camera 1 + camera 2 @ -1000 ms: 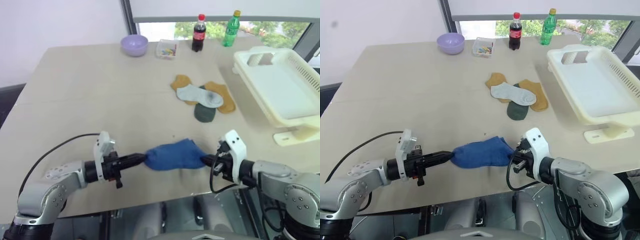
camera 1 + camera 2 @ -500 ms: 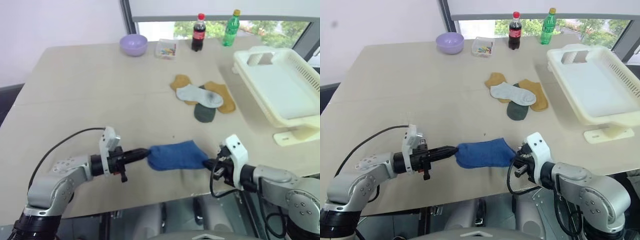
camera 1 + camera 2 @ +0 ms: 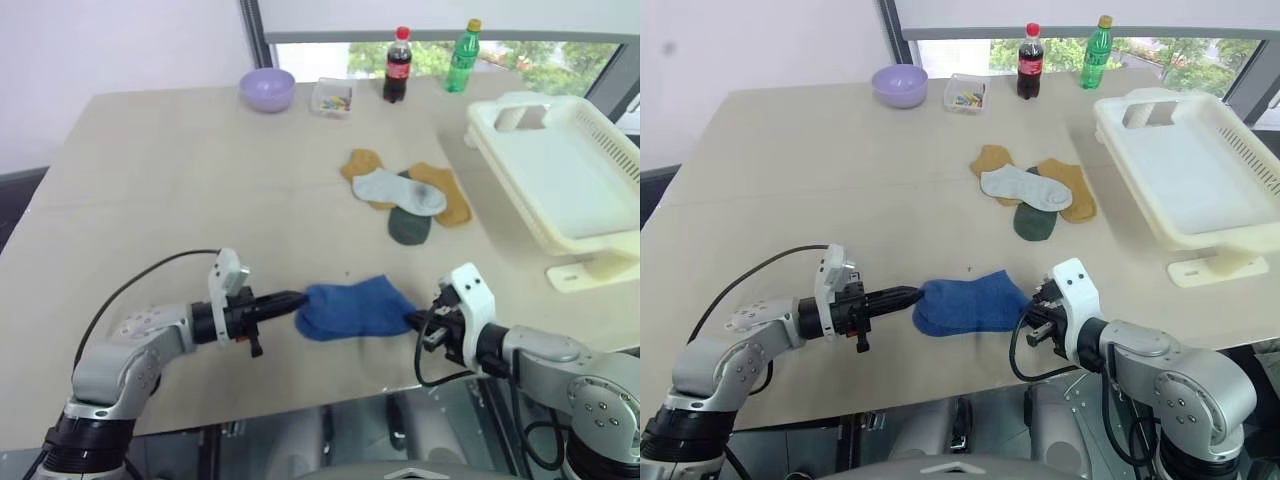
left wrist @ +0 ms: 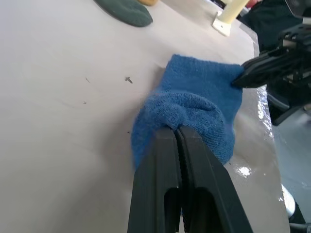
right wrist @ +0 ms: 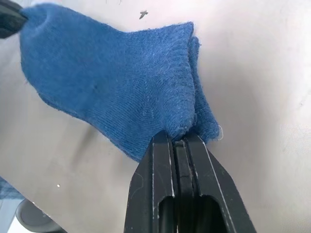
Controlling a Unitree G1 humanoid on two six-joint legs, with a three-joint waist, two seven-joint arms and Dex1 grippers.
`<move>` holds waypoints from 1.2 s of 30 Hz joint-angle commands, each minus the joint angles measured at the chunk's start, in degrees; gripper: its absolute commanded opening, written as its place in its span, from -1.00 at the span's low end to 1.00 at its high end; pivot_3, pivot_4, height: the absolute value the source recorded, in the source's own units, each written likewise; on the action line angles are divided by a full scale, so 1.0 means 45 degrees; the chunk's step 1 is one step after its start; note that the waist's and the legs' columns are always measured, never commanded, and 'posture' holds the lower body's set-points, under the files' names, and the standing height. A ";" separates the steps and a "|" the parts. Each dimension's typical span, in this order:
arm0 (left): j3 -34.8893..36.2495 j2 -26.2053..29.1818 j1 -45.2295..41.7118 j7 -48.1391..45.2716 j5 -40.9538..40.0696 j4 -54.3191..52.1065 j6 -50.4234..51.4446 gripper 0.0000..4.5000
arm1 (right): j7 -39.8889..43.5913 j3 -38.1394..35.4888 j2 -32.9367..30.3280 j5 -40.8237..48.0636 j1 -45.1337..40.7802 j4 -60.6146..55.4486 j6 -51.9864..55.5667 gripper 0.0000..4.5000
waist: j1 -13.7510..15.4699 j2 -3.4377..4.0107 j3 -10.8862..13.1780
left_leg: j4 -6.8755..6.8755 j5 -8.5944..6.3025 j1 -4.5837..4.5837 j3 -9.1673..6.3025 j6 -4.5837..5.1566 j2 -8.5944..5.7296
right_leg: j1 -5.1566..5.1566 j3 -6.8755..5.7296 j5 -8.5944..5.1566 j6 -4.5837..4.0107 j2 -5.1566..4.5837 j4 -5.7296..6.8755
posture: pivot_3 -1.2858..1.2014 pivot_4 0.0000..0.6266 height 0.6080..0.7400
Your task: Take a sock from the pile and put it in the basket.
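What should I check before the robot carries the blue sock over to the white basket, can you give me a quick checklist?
1. Left tool shut on the royal-blue fabric sock: ok, fingers pinch one end.
2. Right tool shut on the sock's other end: ok.
3. Sock lifted off the beige table: cannot tell.
4. Cream-white slotted plastic basket has room: ok, its floor is bare.
5. Way to the basket clear: ok, the pile of mustard, grey and green socks lies farther from the robot than the blue sock.
6. One sock only: cannot tell, the right wrist view shows a second blue layer at the pinch.
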 commanded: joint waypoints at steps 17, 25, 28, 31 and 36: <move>-0.0322 0.0077 -0.0019 -0.0175 0.0764 0.0169 -0.0549 -1.00 | 0.1147 0.0337 -0.1984 -0.0227 -0.0646 -0.0471 -0.1948 0.09 | 0.0013 0.0001 0.0001 | 0.0002 0.0000 0.0003 0.0005 0.0000 -0.0001 | 0.0003 0.0001 0.0001 0.0001 -0.0002 0.0002 | 0.03 -0.52 0.92; -0.0528 0.0230 -0.0115 -0.0421 0.0912 0.0321 -0.0492 -1.00 | 0.5096 0.3139 -0.4863 -0.2279 -0.1542 0.1377 -0.8548 0.09 | 0.0009 0.0001 0.0015 | -0.0006 0.0000 0.0009 -0.0017 0.0000 -0.0003 | 0.0019 -0.0021 -0.0002 -0.0001 0.0018 -0.0013 | 0.03 -0.52 0.92; -0.0636 0.0204 -0.0248 -0.0474 0.0995 0.0379 -0.0470 -1.00 | 0.6279 0.4301 -0.4840 -0.3293 -0.2514 0.3051 -1.0522 0.09 | -0.0001 -0.0001 0.0018 | -0.0001 0.0001 0.0014 -0.0001 0.0001 -0.0006 | 0.0020 -0.0004 0.0001 0.0001 0.0023 -0.0009 | 0.03 -0.52 0.92; -0.0696 0.0203 -0.0328 -0.0522 0.1049 0.0436 -0.0483 -1.00 | 0.7519 0.5383 -0.4993 -0.4339 -0.3165 0.4497 -1.2271 0.09 | 0.0004 -0.0003 0.0018 | 0.0014 0.0001 0.0015 0.0001 0.0002 -0.0003 | 0.0024 0.0000 0.0003 0.0003 0.0017 -0.0005 | 0.03 -0.52 0.92; -0.0704 0.0115 -0.0440 -0.0358 0.1178 0.0570 -0.0554 -1.00 | 0.8992 0.6658 -0.4922 -0.5477 -0.3594 0.6325 -1.4115 0.09 | 0.0173 -0.0004 0.0019 | 0.0013 0.0001 0.0007 -0.0007 0.0002 -0.0006 | 0.0023 -0.0008 0.0004 -0.0004 0.0015 -0.0005 | 0.03 -0.52 0.92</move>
